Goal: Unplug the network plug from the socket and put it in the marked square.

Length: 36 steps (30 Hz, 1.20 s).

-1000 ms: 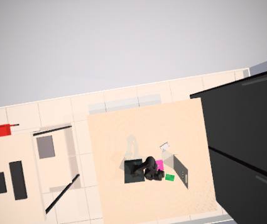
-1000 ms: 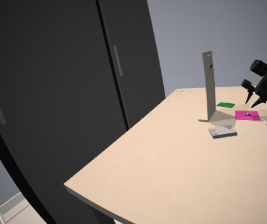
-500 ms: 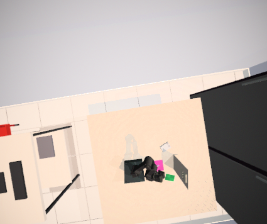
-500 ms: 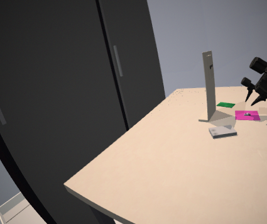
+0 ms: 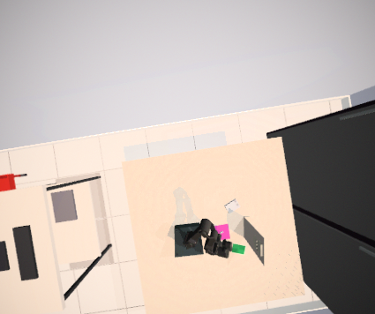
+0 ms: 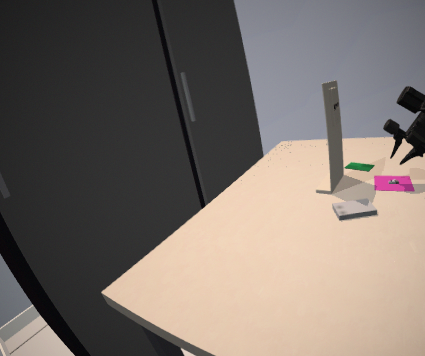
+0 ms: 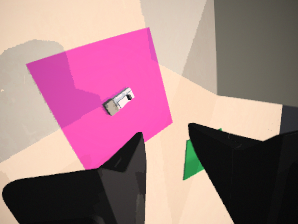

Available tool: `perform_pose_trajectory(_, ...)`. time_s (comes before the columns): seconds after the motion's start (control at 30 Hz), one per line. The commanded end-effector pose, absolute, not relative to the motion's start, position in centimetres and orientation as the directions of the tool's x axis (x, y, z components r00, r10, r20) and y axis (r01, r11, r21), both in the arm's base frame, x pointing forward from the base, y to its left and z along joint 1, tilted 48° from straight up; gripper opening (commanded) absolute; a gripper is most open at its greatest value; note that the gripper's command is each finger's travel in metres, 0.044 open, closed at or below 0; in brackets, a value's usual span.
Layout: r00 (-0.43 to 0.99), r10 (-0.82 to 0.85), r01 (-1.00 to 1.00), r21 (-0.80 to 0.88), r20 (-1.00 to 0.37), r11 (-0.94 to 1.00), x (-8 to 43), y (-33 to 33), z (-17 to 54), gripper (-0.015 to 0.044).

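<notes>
The plug [image 6: 394,182] [image 7: 117,99], small, white and grey, lies on the pink marked square [image 5: 226,229] [image 6: 381,186] [image 7: 107,57], well inside its edges. The upright panel [image 5: 252,235] [image 6: 332,145] [image 7: 255,50] stands apart from it; small dark openings show on its face. My gripper [image 6: 396,160] [image 7: 165,133] is partly open, with nothing between its fingers. It hangs above the table, higher than the plug, with a visible gap to it, and touches neither the plug nor the panel. In the top view the arm hides the fingertips and part of the pink square.
A green patch [image 5: 238,249] [image 6: 360,167] [image 7: 191,162] lies on the table [image 5: 168,282] [image 6: 215,270] between the arm and the panel. A flat light-grey box [image 5: 231,205] [image 6: 355,209] lies near one end of the panel. A dark cabinet [image 5: 340,172] [image 6: 100,100] stands beyond the table's edge.
</notes>
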State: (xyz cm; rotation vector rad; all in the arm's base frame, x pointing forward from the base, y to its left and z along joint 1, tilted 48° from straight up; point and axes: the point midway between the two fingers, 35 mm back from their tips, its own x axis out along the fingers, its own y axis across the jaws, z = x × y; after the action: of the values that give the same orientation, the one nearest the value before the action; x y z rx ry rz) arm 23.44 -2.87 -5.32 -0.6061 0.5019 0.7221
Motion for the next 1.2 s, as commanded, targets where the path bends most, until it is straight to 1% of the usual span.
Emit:
perform_pose_trajectory(0.0, 0.652, 0.456, -0.730, -0.339, -0.606, 0.593, 23.5, -3.1, -5.0, 0.0156)
perform_pose_trajectory(1.17, 0.656, 0.458, -0.727, -0.339, -0.601, 0.596, 22.7, -5.0, -2.7, 0.0156)
